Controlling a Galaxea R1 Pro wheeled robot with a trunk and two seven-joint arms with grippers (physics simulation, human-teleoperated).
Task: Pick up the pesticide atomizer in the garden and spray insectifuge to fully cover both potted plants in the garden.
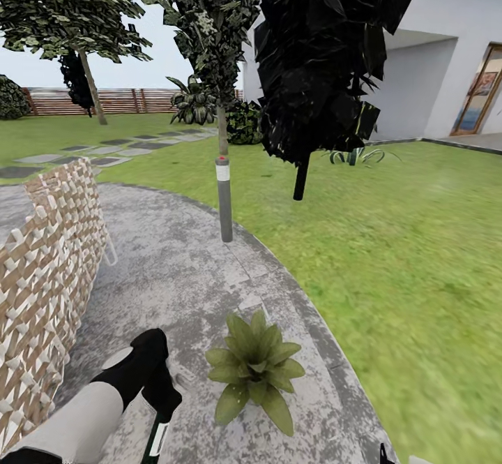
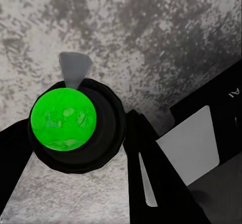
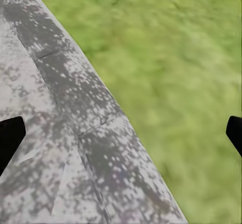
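Left wrist view, left hand (image 2: 101, 148) clamped on pesticide atomizer (image 2: 63, 119), right hand (image 3: 121, 133) fingers apart over patio (image 3: 60, 148).

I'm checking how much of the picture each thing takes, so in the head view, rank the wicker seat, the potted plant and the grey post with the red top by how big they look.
1. Wicker seat, largest, though nearness to the camera inflates it.
2. Potted plant.
3. Grey post, smallest in area; it stands farther back, so true size is unsure.
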